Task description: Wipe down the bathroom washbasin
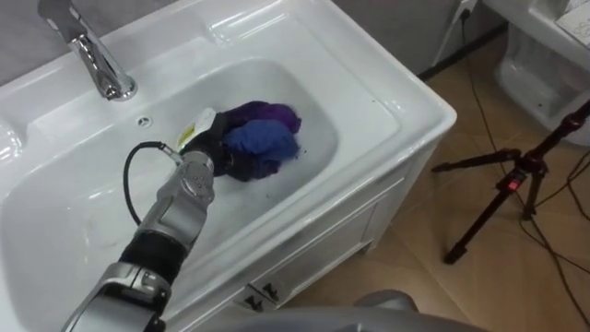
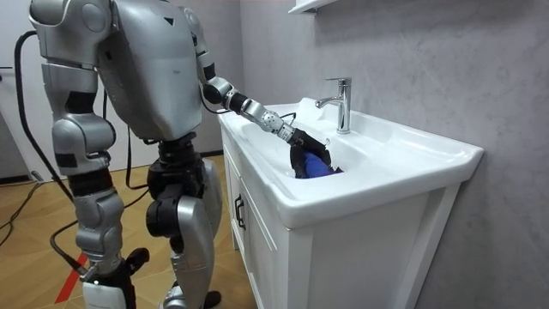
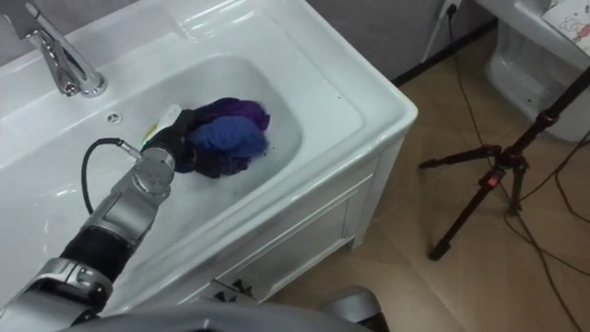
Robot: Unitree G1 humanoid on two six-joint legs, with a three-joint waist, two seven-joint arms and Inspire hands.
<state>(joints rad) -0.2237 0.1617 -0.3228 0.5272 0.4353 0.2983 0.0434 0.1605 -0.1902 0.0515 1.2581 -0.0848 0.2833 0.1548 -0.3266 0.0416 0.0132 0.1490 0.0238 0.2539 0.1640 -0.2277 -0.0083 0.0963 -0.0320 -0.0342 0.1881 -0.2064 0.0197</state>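
Note:
A bunched blue and purple cloth lies in the bowl of the white basin, toward its right end. My left arm reaches in from the lower left. Its dark left hand sits against the cloth's left side with the fingers curled into the fabric. The room view has that hand low in the bowl over the cloth. I stand at the front of the vanity. My right arm hangs down at my side, and its right hand is cut by the picture's lower edge.
A chrome faucet stands on the basin's back ledge, with a small overflow hole below it. A white cabinet carries the basin. On the wood floor to the right stands a black tripod with cables.

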